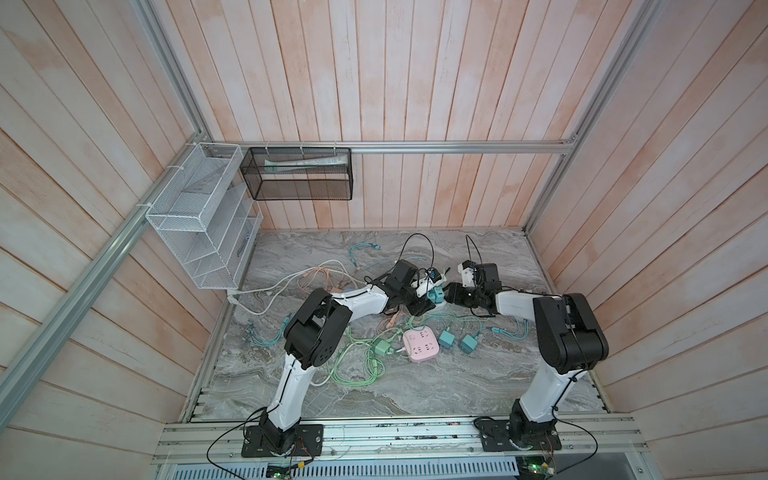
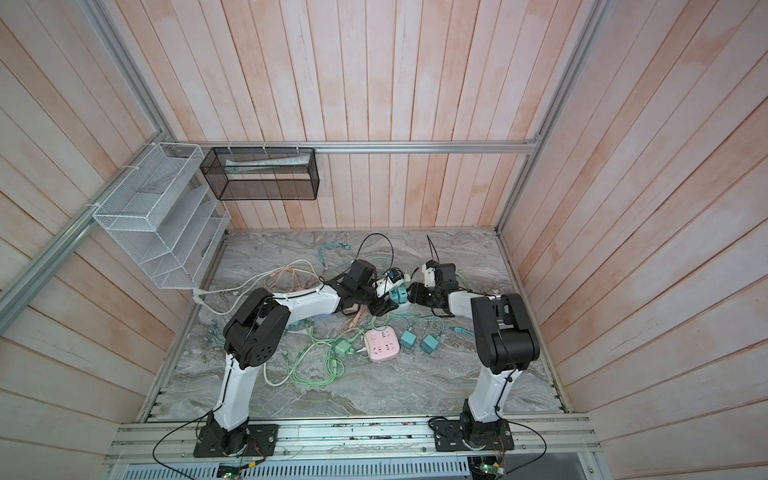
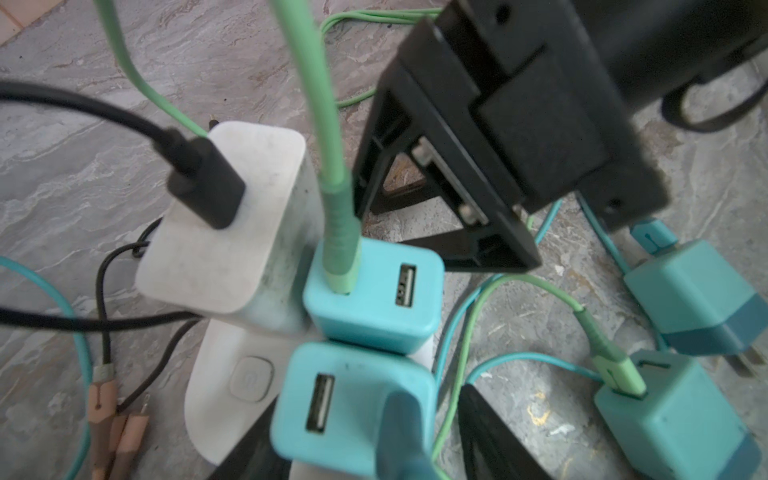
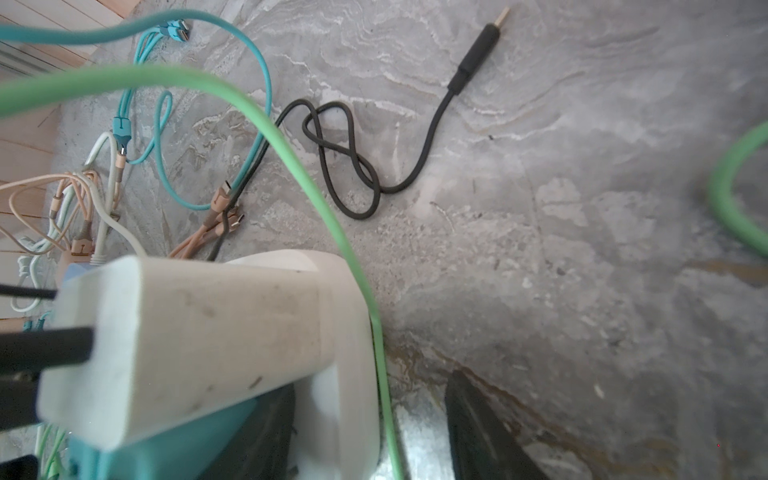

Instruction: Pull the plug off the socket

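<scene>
A white socket [image 3: 226, 374] lies on the marble table, in both top views between the two arms [image 1: 424, 284]. Plugged into it are a white charger [image 3: 224, 224] with a black USB lead and two teal plugs, the farther one [image 3: 374, 291] carrying a green cable. My left gripper [image 3: 370, 449] straddles the nearer teal plug [image 3: 353, 399]; one finger [image 3: 494, 436] stands a little off its side, jaws open. My right gripper [image 4: 370, 440] stands open astride the socket's end [image 4: 345, 374], with a green cable in the gap beside one finger [image 4: 482, 436].
A pink socket cube [image 1: 420, 345], two loose teal plugs [image 1: 446, 338] and a green plug [image 1: 383, 347] lie nearer the front among tangled cables. A black cable [image 4: 353, 166] lies behind the socket. A white wire rack [image 1: 199, 224] and a black mesh basket [image 1: 299, 174] hang on the walls.
</scene>
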Controlling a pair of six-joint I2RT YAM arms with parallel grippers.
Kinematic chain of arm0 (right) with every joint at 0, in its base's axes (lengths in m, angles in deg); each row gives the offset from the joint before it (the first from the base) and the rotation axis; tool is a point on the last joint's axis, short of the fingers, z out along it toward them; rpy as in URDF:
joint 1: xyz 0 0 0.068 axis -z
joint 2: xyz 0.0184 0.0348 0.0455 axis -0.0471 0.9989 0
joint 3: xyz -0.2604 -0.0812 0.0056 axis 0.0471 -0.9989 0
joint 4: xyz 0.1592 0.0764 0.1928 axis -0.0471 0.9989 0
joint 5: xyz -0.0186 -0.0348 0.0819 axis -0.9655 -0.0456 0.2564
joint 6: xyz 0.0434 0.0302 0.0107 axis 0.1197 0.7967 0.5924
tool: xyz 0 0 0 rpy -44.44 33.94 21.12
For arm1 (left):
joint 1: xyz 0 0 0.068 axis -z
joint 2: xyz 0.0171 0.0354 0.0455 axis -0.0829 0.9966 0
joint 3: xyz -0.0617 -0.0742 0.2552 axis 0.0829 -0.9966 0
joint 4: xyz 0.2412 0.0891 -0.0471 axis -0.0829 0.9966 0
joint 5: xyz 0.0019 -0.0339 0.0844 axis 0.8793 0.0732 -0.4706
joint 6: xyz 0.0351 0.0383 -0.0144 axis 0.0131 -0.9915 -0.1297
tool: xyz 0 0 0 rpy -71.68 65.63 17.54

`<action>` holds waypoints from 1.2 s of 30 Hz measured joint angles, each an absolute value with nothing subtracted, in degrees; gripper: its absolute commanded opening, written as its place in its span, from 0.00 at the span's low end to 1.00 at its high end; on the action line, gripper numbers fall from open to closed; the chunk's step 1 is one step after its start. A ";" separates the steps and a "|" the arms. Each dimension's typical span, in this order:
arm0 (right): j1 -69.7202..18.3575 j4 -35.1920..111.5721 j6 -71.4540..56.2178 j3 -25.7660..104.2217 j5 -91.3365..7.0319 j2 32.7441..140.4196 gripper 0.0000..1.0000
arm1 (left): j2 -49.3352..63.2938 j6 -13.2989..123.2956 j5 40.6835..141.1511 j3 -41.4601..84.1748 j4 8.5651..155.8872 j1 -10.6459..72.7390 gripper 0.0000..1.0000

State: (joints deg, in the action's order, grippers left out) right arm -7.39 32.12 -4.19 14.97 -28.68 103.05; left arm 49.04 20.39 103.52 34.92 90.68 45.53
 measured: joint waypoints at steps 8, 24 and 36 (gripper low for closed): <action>-7.39 32.73 -4.80 15.21 -28.74 103.05 0.56 | 50.11 19.67 103.35 35.94 90.59 45.36 0.45; -9.64 34.53 -6.49 17.57 -33.79 103.44 0.48 | 50.11 22.38 100.99 36.47 91.13 45.36 0.26; -11.36 32.71 -6.90 17.26 -36.35 103.46 0.44 | 50.11 27.63 102.39 36.47 90.70 44.13 0.23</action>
State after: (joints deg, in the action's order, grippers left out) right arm -11.36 32.71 -6.90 17.26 -36.35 103.46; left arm 50.11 27.63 102.39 36.47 90.70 44.13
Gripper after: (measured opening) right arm 0.442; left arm 0.448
